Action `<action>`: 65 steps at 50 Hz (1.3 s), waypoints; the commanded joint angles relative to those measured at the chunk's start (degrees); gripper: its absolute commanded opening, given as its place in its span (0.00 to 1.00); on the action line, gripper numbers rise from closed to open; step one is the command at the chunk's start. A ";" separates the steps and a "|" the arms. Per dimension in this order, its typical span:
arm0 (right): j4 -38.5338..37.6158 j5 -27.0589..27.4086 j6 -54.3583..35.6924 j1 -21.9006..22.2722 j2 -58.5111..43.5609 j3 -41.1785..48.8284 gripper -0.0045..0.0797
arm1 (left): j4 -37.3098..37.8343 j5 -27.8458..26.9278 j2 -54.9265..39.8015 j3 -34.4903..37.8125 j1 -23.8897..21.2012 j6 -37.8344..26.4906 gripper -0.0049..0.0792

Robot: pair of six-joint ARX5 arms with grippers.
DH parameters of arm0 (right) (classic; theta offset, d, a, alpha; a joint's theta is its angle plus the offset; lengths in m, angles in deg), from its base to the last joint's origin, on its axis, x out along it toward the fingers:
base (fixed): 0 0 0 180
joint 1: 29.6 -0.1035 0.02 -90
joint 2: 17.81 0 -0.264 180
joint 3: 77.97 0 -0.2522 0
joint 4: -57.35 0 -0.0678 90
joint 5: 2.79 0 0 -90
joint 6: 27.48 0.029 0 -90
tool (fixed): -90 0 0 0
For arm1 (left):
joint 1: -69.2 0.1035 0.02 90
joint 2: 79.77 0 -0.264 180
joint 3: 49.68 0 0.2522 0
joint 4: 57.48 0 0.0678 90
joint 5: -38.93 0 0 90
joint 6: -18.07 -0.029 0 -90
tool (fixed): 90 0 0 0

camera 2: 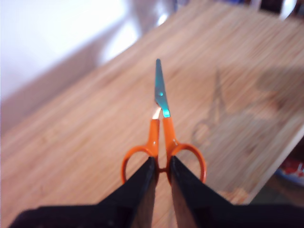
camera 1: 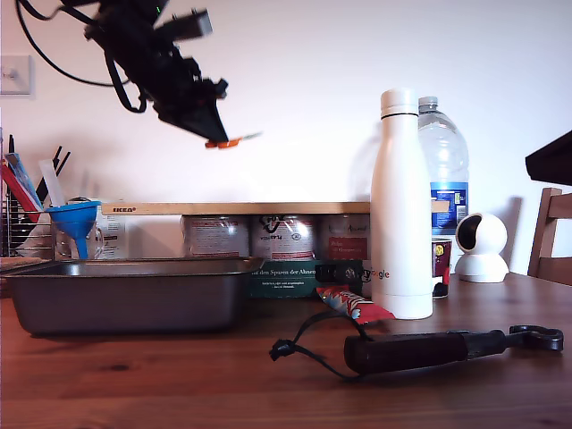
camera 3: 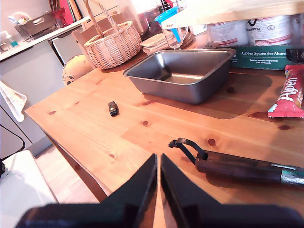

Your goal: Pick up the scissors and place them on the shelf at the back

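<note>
Scissors aloft, shelf next.
Our first gripper is clamped on the scissors by the handles, high above the shelf; we judge lowering comes next. Its wrist view shows the plank beneath. Our second gripper, nearly closed and empty, overlooks the bench.

Baking tray — white bottle

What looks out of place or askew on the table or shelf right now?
Little stands out. The black-handled tool lies loose on the table, with a snack bar behind it. My first gripper holds the scissors straight above the shelf.
</note>
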 commanded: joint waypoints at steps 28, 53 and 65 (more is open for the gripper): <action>-0.26 0.04 0.00 -0.22 0.37 0.61 0.04 | 7.91 1.81 -8.39 -4.50 0.20 0.04 0.03; -0.26 0.04 0.00 -0.22 0.37 0.61 0.04 | 9.27 1.77 -8.41 -4.50 0.20 0.11 0.03; -0.26 0.04 -0.02 -0.22 0.37 0.61 0.04 | 9.27 1.79 -8.41 -4.50 0.17 0.11 0.23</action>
